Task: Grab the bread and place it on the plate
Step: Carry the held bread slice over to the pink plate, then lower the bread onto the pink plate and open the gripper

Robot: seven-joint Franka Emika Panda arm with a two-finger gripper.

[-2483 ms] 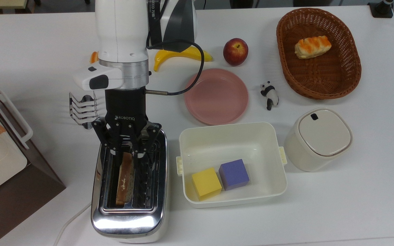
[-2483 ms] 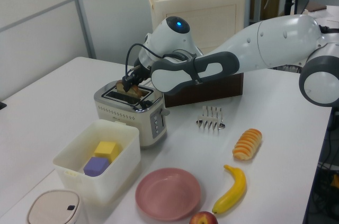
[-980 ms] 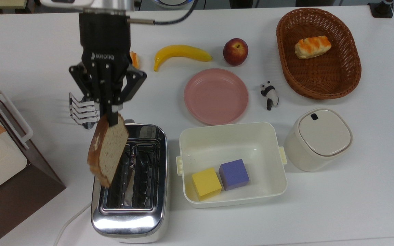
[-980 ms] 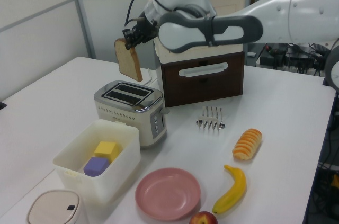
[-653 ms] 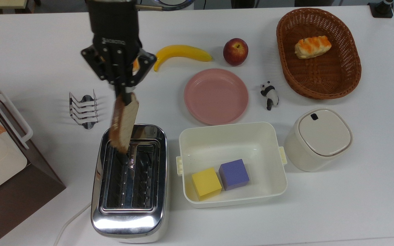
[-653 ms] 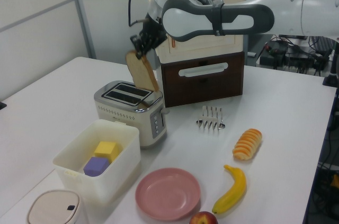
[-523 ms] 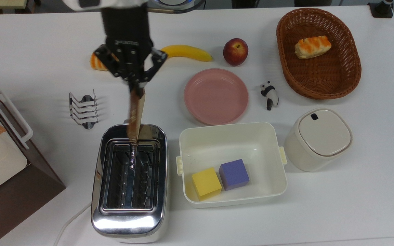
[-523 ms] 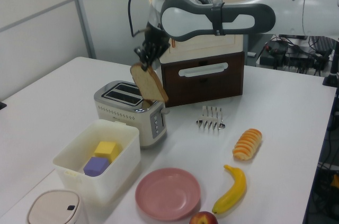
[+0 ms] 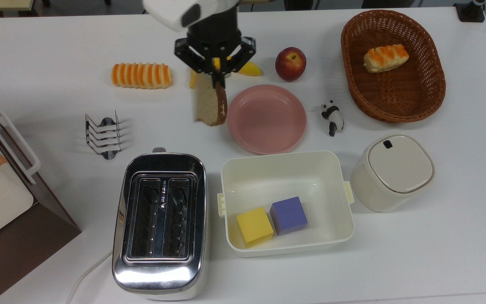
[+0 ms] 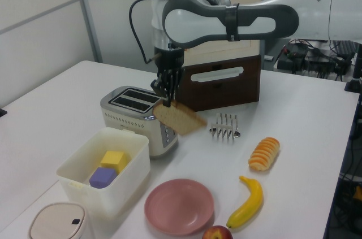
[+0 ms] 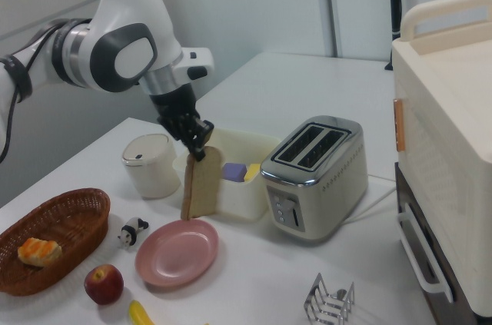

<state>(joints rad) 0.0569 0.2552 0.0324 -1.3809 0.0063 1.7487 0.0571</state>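
Now airborne: flat brown wholemeal bread slice (image 9: 209, 105) pinched by its top edge in the black two-finger gripper (image 9: 219, 82), jaws closed tight on the crust, hanging edge-down above the white tabletop (image 9: 57, 50). Clear of the chrome two-slot toaster (image 9: 160, 219), both slots bare. Hovering just beside the round pink plate (image 9: 268, 120), at the plate's rim on the top view's left, not yet over its middle. In the right view, slice (image 11: 201, 184) dangling above the plate (image 11: 177, 252), well off its surface. Lift out done, by the look of it; carry nearly done. Left to do: a short shift over the plate's centre, a descent, a release. Risk worth noting: slice held upright, so likely to topple flat on letting go.
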